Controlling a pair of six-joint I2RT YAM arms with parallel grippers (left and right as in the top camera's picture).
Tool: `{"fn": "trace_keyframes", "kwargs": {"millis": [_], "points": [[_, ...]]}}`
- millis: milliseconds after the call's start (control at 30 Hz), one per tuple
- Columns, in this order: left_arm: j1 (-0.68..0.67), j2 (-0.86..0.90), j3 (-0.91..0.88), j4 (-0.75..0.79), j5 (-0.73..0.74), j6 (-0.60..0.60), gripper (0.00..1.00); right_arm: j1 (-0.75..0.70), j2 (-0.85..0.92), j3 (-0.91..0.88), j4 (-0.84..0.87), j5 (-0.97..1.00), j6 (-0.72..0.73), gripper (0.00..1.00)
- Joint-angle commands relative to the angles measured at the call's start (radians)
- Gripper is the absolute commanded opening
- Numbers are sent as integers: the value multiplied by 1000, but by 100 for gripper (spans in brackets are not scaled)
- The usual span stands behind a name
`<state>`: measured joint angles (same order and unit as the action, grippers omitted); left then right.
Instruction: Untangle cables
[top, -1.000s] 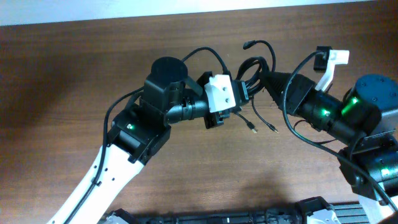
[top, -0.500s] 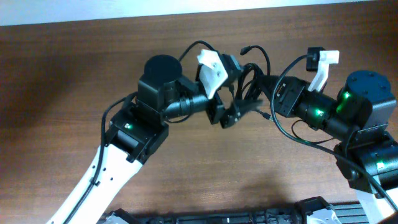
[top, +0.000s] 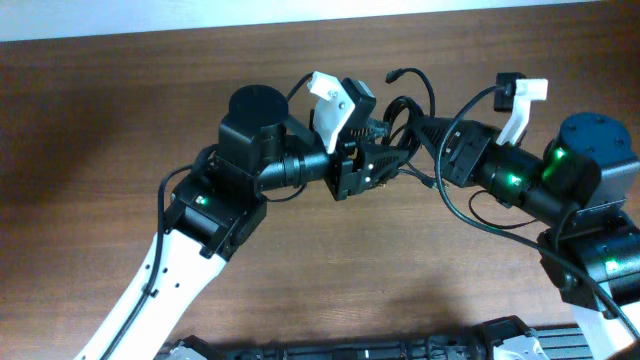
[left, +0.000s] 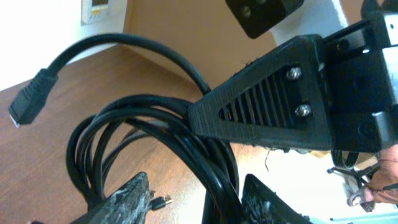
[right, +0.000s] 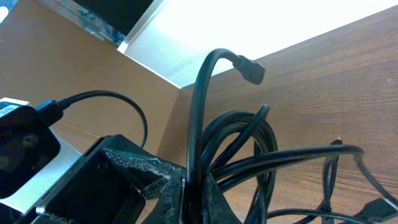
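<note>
The cables are a bunch of black loops held up between both grippers, with one plug end sticking up behind. My right gripper is shut on an upright strand of the cables; from overhead it reaches in from the right. My left gripper stands open, its fingers apart, with several strands of the cables passing between them close to the right finger. A small metal-tipped plug hangs by the left finger. Overhead, the left gripper sits at the left side of the bundle.
Brown wooden table all round, with its far edge meeting a white wall. Both arms crowd the centre right, their fingers almost touching. A thin black cord hangs beneath the right arm. A dark rail lies along the near edge.
The left gripper has let go and turned partway, with strands between its jaws. The bundle and right gripper have barely moved.
</note>
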<state>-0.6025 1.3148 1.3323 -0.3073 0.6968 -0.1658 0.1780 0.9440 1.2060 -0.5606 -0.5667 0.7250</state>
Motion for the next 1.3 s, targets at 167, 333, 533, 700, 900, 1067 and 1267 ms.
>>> {"fn": "trace_keyframes", "kwargs": {"millis": [167, 333, 533, 700, 900, 1067, 1267], "points": [[3, 68, 19, -27, -100, -1, 43, -1, -8, 4, 19, -54, -14, 4], [3, 93, 19, -27, -127, 4, 34, -1, -8, 4, 27, -58, -14, 4], [3, 93, 19, -23, -197, 6, 26, -2, -8, 4, 24, -58, -46, 4], [3, 93, 19, 37, -39, 6, 18, -2, 0, 4, 23, -50, -48, 4], [3, 93, 19, 76, 348, 216, 6, -2, 6, 4, 45, -50, -48, 4], [3, 93, 19, 76, 388, 228, 0, -2, 6, 4, 61, -50, -48, 4], [3, 93, 19, 90, 433, 228, 0, -2, 8, 4, 71, -50, -48, 57]]}}
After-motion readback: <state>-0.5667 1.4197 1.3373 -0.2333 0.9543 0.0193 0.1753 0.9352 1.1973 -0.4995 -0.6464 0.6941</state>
